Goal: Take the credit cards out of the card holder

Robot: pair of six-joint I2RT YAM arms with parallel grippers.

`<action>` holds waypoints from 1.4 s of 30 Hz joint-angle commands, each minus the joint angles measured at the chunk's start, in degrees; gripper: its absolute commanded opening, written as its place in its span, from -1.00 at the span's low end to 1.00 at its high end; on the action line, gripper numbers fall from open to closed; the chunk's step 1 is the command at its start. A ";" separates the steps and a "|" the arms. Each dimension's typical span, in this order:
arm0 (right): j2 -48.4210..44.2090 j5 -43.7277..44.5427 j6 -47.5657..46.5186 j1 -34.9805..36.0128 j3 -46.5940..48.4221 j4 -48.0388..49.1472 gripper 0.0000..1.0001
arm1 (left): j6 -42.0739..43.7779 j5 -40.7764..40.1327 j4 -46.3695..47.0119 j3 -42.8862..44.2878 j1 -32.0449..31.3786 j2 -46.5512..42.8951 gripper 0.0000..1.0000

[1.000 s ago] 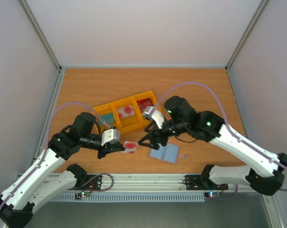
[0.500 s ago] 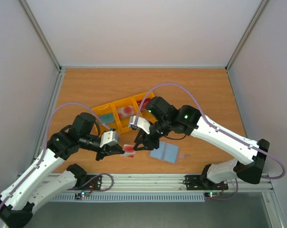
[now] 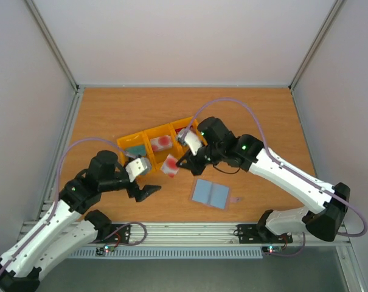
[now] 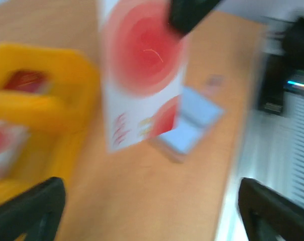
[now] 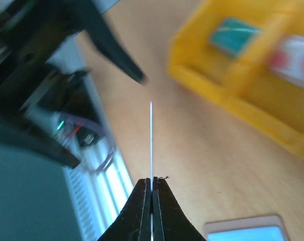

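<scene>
- Top external view gives us the whole layout: the right gripper [image 3: 182,162] is pinched shut on a whitish-pink card with a red blotch [image 3: 170,165]. It holds this card in the air just in front of the yellow tray [image 3: 153,129].
- On the right wrist view we see this card edge-on, as one thin line between the closed fingers. The grip takes one end only, so most of the card stands free.
- The left gripper [image 3: 148,191] is near the card but apart from it, its jaws wide and with nothing between them. We judge that it makes room, so the right arm alone carries the card.
- The card holder [image 3: 211,194] lies open and flat on the table [image 3: 111,109], pale blue inside facing up, near the held card on its right. From above we see no card in its pockets, but we cannot be sure.
- In the tray, a teal card [image 3: 135,150] lies in the left compartment, a white card with red marks [image 3: 162,143] in the middle one and a dark red card [image 3: 185,129] in the right one.
- We think that the held card is meant for the tray too, because it hangs so close to it.
</scene>
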 commanded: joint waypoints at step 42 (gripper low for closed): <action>37.40 18.73 47.76 -8.29 9.50 29.86 -0.40 | -35.30 -48.33 29.37 -25.33 17.98 -32.82 0.99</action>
